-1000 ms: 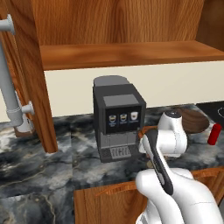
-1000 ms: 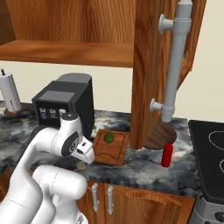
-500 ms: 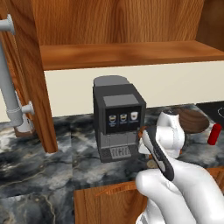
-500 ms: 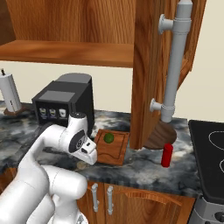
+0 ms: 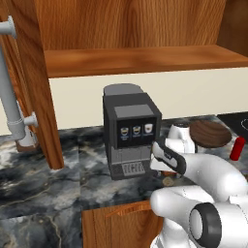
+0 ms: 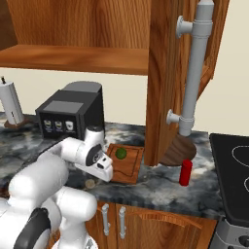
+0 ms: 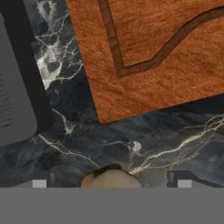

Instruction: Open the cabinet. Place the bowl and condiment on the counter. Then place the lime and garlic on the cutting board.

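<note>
The gripper (image 7: 111, 183) points down at the counter (image 7: 144, 140), fingers spread wide; the garlic (image 7: 111, 180) sits below them, unpinched; the cutting board (image 7: 153, 57) lies just ahead.

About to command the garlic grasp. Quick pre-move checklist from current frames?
1. Pincer open: ok.
2. Garlic lies between the fingertips on the counter: not yet.
3. Fingertips low enough to close: not yet.
4. Cutting board has bare room beside the lime: ok.
5. Coffee machine close beside the arm, watch the lift: yes.
6. Bowl and red condiment bottle on counter: ok.
</note>
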{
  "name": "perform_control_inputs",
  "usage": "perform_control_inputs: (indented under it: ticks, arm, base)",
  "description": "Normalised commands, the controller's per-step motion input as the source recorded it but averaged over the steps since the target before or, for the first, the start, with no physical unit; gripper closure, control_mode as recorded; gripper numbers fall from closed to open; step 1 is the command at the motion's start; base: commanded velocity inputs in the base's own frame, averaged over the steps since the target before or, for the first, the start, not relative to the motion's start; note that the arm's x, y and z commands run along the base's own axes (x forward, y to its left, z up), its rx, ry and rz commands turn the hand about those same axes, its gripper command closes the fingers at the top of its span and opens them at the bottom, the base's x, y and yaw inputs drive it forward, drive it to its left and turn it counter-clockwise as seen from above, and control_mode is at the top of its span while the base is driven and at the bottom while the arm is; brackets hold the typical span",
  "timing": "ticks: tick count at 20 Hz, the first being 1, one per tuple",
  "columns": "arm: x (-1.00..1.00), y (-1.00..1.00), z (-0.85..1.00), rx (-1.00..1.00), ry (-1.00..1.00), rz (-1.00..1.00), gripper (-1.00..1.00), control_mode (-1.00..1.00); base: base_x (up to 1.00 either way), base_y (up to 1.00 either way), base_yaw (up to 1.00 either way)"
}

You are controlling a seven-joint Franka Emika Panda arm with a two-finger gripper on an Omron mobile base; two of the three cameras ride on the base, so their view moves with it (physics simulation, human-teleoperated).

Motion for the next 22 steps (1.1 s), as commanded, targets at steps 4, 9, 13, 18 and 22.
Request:
perform_control_inputs:
  ticks: [4, 9, 13, 18, 22]
  arm:
    - [-0.04, 0.01, -0.43, 0.0, 0.0, 0.01, -1.0, -1.0]
    - [0.0, 0.09, -0.29, 0.0, 0.01, 0.0, -1.0, -1.0]
    - [-0.02, 0.18, -0.19, 0.0, 0.0, 0.0, -1.0, -1.0]
    - [-0.2, 0.25, -0.17, 0.0, 0.0, 0.0, -1.0, -1.0]
    - [-0.33, 0.29, -0.19, 0.0, 0.0, 0.0, -1.0, -1.0]
  base:
    - [0.0, 0.0, 0.0]
    - [0.0, 0.0, 0.0]
    - [0.0, 0.0, 0.0]
    - [0.0, 0.0, 0.0]
    - [0.0, 0.0, 0.0]
